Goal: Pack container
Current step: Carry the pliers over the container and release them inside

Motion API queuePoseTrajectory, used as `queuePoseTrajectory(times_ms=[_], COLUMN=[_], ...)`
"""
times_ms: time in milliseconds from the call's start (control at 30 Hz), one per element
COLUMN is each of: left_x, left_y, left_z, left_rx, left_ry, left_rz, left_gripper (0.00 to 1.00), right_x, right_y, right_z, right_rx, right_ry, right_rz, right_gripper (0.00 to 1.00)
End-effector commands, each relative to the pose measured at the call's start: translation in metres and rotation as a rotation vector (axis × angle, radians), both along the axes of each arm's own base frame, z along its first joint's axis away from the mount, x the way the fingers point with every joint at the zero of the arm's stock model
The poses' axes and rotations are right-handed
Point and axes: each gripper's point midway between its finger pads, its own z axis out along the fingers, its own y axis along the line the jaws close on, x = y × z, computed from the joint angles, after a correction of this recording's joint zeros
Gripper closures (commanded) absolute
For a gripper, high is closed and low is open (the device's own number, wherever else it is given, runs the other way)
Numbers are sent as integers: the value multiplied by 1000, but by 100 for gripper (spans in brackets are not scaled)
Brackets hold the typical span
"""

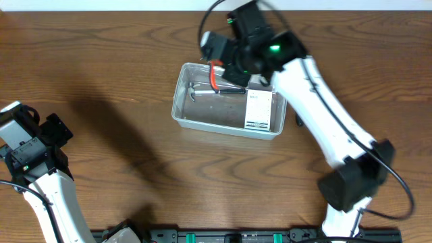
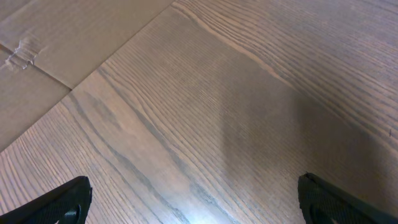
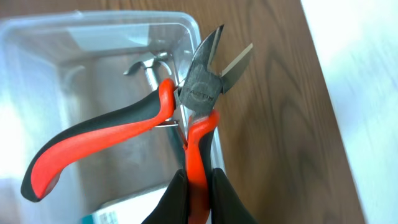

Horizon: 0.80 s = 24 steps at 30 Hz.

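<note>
The clear plastic container (image 1: 226, 101) sits on the wooden table at centre back. Inside it lie a metal tool (image 1: 202, 89) and a small white box with print (image 1: 259, 111). My right gripper (image 3: 198, 186) is shut on one red handle of the red-and-black cutting pliers (image 3: 186, 106) and holds them over the container's far edge (image 3: 186, 28), the other handle splayed out over the inside. The pliers also show in the overhead view (image 1: 214, 74). My left gripper (image 2: 196, 202) is open and empty above bare table at the left.
The wall of the container (image 3: 37, 68) fills the left of the right wrist view. A pale surface (image 3: 367, 93) borders the table's far edge. Cardboard (image 2: 56, 37) lies beyond the table in the left wrist view.
</note>
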Motion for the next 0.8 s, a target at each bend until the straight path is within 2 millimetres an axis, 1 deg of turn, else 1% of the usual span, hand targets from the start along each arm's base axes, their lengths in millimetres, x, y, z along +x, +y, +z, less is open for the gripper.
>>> queuePoseTrajectory(times_ms=[0, 67, 133, 233, 300, 433, 567, 767], left_x=[0, 0, 0, 0, 0, 0, 0, 0], left_y=[2, 2, 2, 2, 2, 2, 2, 2], left_z=[2, 2, 2, 2, 2, 2, 2, 2], left_rx=[4, 4, 4, 4, 4, 4, 4, 4], left_ry=[3, 3, 3, 3, 3, 3, 3, 3], left_rz=[-4, -4, -4, -4, -4, -4, -4, -4], left_gripper=[2, 2, 2, 2, 2, 2, 2, 2], right_x=[18, 25, 28, 23, 18, 5, -11, -37], right_y=[-1, 1, 3, 10, 16, 27, 39, 56], right_z=[-37, -58, -75, -96, -107, -120, -137, -165], right_rx=[-138, -169, -203, -226, -238, -250, -270, -302], right_ry=[-41, -38, -31, -6, 9, 38, 73, 140], right_rz=[129, 176, 228, 312, 359, 420, 509, 576], right_gripper=[99, 99, 99, 99, 99, 99, 99, 99])
